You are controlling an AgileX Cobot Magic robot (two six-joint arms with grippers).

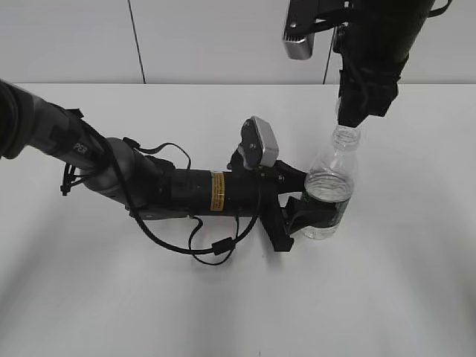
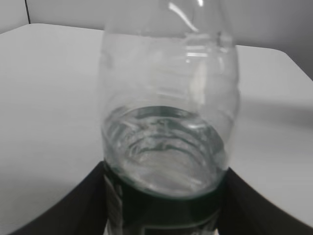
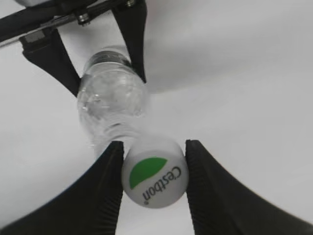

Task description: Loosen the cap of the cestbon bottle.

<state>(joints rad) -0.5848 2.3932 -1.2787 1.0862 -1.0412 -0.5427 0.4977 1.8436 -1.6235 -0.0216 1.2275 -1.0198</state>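
The clear cestbon bottle (image 1: pixel 331 178) stands upright on the white table, its dark green label band low on the body. My left gripper (image 1: pixel 309 217) is shut on the bottle around the label; the left wrist view shows the bottle (image 2: pixel 168 122) filling the frame between the black fingers (image 2: pixel 164 205). My right gripper (image 1: pixel 355 111) comes down from above and is shut on the white cap (image 3: pixel 155 178), which shows a green half-circle and "Cestbon" lettering. The right fingers (image 3: pixel 154 171) press both sides of the cap. In the exterior view the cap is hidden by the right gripper.
The white table (image 1: pixel 416 282) spreads around the bottle. The left arm (image 1: pixel 149 182) lies low across the table from the left, with a looping black cable (image 1: pixel 212 245). The right arm (image 1: pixel 379 44) hangs down from the upper right. A wall stands behind.
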